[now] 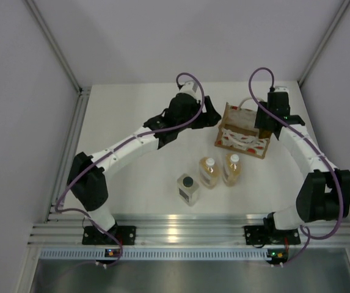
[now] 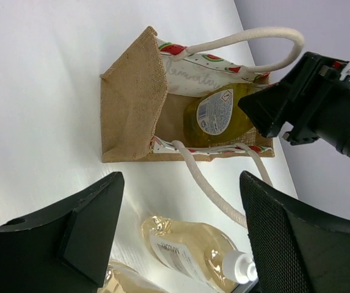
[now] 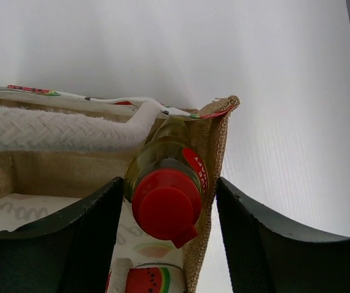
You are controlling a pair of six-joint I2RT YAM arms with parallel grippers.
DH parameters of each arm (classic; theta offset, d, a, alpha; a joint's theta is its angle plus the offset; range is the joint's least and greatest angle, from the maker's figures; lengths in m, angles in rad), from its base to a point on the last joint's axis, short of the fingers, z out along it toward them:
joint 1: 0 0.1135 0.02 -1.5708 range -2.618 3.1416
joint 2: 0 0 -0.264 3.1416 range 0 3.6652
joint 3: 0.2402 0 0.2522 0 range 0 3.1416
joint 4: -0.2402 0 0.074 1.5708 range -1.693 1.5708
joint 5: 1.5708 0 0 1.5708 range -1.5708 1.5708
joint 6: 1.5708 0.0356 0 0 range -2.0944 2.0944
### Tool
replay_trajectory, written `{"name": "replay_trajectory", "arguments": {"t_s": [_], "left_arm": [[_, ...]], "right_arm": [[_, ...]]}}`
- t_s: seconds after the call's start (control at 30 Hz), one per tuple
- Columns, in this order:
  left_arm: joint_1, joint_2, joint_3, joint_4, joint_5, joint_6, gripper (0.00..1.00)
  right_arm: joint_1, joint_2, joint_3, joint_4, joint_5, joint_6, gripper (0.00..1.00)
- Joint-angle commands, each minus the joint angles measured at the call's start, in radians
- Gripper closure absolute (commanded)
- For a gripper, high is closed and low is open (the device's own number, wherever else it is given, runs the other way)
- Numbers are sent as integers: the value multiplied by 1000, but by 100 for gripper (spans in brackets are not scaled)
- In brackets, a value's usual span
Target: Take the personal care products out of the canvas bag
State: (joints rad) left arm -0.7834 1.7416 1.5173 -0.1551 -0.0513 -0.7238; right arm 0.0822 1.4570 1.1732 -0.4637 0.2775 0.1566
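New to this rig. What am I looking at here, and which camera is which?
Two robot arms are bolted at the table's near edge, each with a two-finger gripper. The wide picture is from a fixed camera above and behind them. The other two are from wrist cameras, so the dark shapes at the bottom are that arm's own fingers. On the table sit a square clear bottle, an amber bottle, a second amber bottle and a canvas bag. Inside the bag is a yellow bottle with a red cap. The right gripper is open, a finger either side of that cap; the left gripper is open beside the bag. Nothing is held.
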Motion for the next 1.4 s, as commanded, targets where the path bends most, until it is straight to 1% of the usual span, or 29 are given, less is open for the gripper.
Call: {"name": "replay_trajectory", "arguments": {"t_s": [0.0, 0.2, 0.43, 0.6, 0.73, 0.83, 0.93, 0.97, 1.37], "left_arm": [[6, -80, -45, 20, -24, 52, 19], [4, -94, -69, 20, 8, 55, 19], [4, -88, -86, 20, 25, 55, 19], [4, -106, -106, 19, 19, 66, 19], [4, -111, -111, 19, 24, 67, 19], [4, -108, -117, 19, 24, 69, 19], [4, -103, -124, 17, 27, 69, 19], [4, -102, -124, 17, 28, 69, 19], [6, -103, -126, 15, 22, 78, 19]], "right_arm": [[-12, -56, 49, 56, 19, -5, 40], [-10, -92, 75, 50, 5, -11, 39], [-9, -34, 85, 46, -29, -14, 39], [-9, -4, 79, 46, -31, -3, 41], [-7, 5, 63, 48, -40, 1, 47], [-6, 22, 57, 48, -34, 0, 47], [-7, 32, 48, 48, -24, 3, 45], [-6, 35, 45, 48, -23, 7, 42], [-6, 65, 16, 48, -9, 43, 36]]}}
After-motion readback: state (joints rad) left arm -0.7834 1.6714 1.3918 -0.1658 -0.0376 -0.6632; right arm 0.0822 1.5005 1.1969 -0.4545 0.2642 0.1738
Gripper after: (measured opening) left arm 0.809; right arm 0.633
